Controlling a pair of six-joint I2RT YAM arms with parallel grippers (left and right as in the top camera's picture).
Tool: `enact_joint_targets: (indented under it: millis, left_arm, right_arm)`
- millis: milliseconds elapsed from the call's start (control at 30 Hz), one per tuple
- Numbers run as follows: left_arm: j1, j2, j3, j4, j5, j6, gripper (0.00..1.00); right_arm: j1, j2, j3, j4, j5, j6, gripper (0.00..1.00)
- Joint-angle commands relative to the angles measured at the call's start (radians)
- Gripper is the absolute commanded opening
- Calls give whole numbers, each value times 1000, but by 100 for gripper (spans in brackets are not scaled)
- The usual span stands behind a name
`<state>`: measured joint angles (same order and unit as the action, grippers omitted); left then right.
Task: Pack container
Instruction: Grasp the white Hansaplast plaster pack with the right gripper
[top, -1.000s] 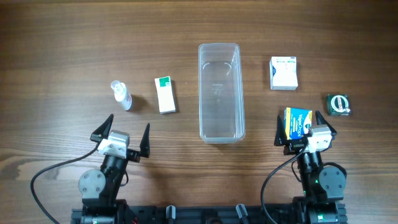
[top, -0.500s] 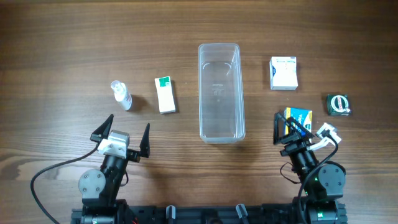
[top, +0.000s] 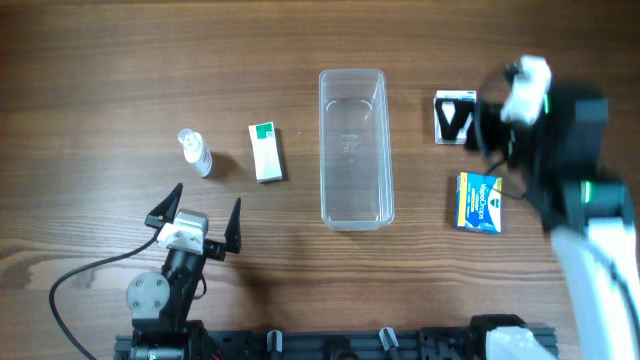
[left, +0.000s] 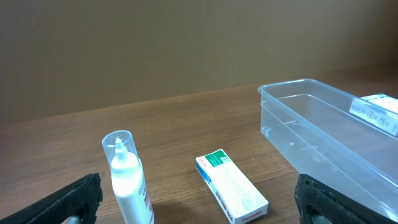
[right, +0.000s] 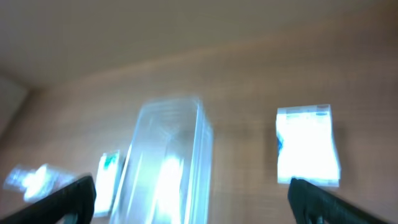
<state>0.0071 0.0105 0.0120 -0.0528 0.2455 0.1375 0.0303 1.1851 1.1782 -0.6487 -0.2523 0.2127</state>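
The container (top: 355, 150), a long clear plastic tub, stands empty in the middle of the table. It also shows in the left wrist view (left: 323, 137) and, blurred, in the right wrist view (right: 168, 165). My left gripper (top: 198, 215) rests open and empty at the front left, its fingers (left: 199, 202) wide apart. My right gripper (top: 458, 120) is raised, blurred, open and empty (right: 193, 199), over a white box (top: 456, 105) right of the container; the box also shows in the right wrist view (right: 308, 146).
A blue and yellow box (top: 480, 202) lies at the right front. A white and green box (top: 265, 152) (left: 231, 194) and a small spray bottle (top: 195, 152) (left: 127, 180) sit left of the container. My right arm (top: 580, 180) covers the far right.
My right arm has risen from the front right and swung back over the white box, uncovering the blue and yellow box and hiding a small dark green item. The left arm has not moved.
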Motion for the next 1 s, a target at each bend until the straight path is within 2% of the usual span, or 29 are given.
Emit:
enact_joint_targets:
  millis: [0,67,167,467,733,967]
  left_arm:
    - [6,-4,-6,0,8,2,100]
    - [6,-4,-6,0,8,2,100]
    - [6,-4,-6,0,8,1,100]
    - [6,-4,-6,0,8,1,100]
    - [6,-4,-6,0,8,2,100]
    - [6,-4,-6,0,8,2,100]
  right_arm:
    - [3,328,385,-280,148,-151,100]
    - [3,512,539,-328,200,-190,100]
    - [2,596,537,-285,201,-263,100]
    - [-48,858,536,-310,334,-266,100]
    - [-47,969,528,-330,323,-262,100]
    - [-32,990,528,-324,308,-265,100]
